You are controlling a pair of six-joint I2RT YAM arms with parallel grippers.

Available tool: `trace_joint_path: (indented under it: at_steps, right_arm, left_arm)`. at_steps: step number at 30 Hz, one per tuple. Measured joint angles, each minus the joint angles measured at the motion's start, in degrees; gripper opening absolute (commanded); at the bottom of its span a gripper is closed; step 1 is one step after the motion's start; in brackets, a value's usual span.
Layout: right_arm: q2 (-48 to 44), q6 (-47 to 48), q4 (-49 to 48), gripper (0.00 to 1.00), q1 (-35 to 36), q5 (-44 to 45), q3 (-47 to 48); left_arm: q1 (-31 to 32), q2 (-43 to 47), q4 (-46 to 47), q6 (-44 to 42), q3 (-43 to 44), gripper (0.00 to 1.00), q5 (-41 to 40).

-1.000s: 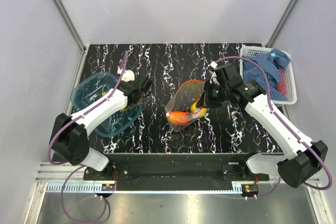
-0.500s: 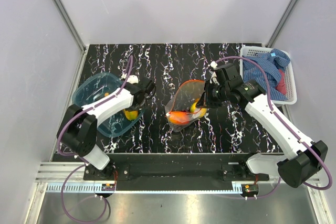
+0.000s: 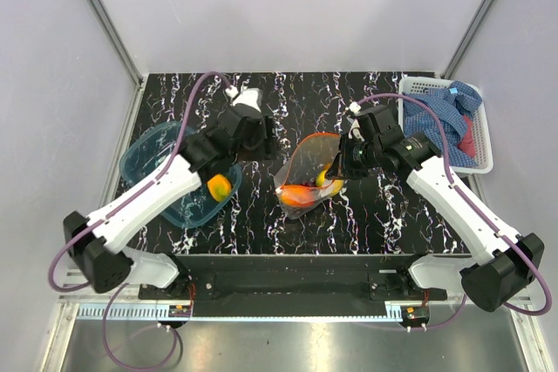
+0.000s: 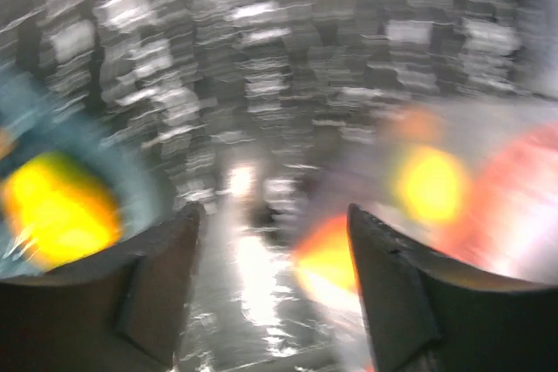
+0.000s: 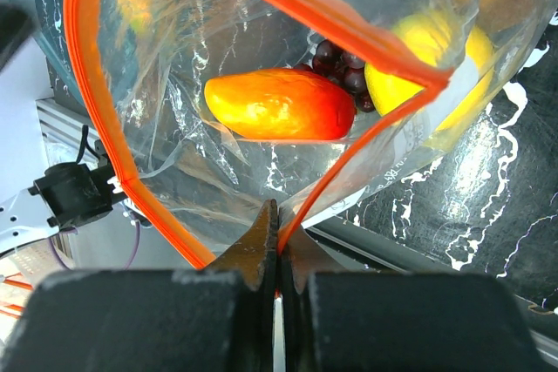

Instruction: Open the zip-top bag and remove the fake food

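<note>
no readable text, labels or numbers

White shells cover the long links of the left arm [image 3: 153, 193] and the right arm [image 3: 453, 202], with black joints and black wrist blocks between them. Each ends in a rounded black shoulder housing, at 8 and 4 o'clock in the overhead view. A purple cable [image 3: 384, 96] loops along each arm. The left fingers [image 4: 148, 294] show as blurred dark grey wedges. The right fingers [image 5: 253, 254] are black and taper to thin tips.
</note>
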State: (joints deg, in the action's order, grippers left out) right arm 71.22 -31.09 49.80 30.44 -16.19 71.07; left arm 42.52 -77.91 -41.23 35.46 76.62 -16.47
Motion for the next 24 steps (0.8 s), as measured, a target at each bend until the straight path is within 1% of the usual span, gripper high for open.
trace_joint_path:
  at_steps: [1, 3, 5, 10, 14, 15, 21, 24]
  right_arm:
    - [0.02, -0.02, 0.00, 0.00, 0.00, -0.02, 0.02]
    - [0.02, 0.00, 0.00, 0.00, 0.00, -0.07, 0.07]
    - [0.02, 0.00, 0.00, 0.00, 0.00, -0.35, 0.09]
    - [0.02, -0.02, 0.00, 0.00, 0.00, -0.39, 0.42]
    - [0.00, -0.04, -0.02, 0.00, 0.00, -0.39, 0.66]
    - [0.00, -0.07, -0.02, 0.00, 0.00, -0.39, 0.66]
    - [-0.44, -0.72, 0.02, 0.00, 0.00, -0.28, 0.66]
    - [-1.40, -1.38, 0.07, 0.00, 0.00, 0.24, 0.59]
  left_arm:
    - [1.55, 1.18, 2.38, -1.16, 0.02, 0.56, 2.14]
    - [4.55, 2.82, 6.67, -3.15, 0.02, 0.51, 5.73]
    - [6.64, 3.10, 9.90, -4.46, 0.24, 0.42, 8.61]
    - [8.31, -1.09, 13.77, -5.88, 2.45, 0.35, 15.37]
    - [8.57, -7.65, 13.81, -5.42, 4.76, 0.29, 20.09]
    - [8.63, -9.64, 13.51, -5.33, 5.57, 0.26, 20.85]
    - [8.90, -19.39, 10.19, -5.16, 8.92, 0.24, 22.49]
    - [9.18, -22.40, 8.59, -5.31, 9.07, 0.27, 22.56]
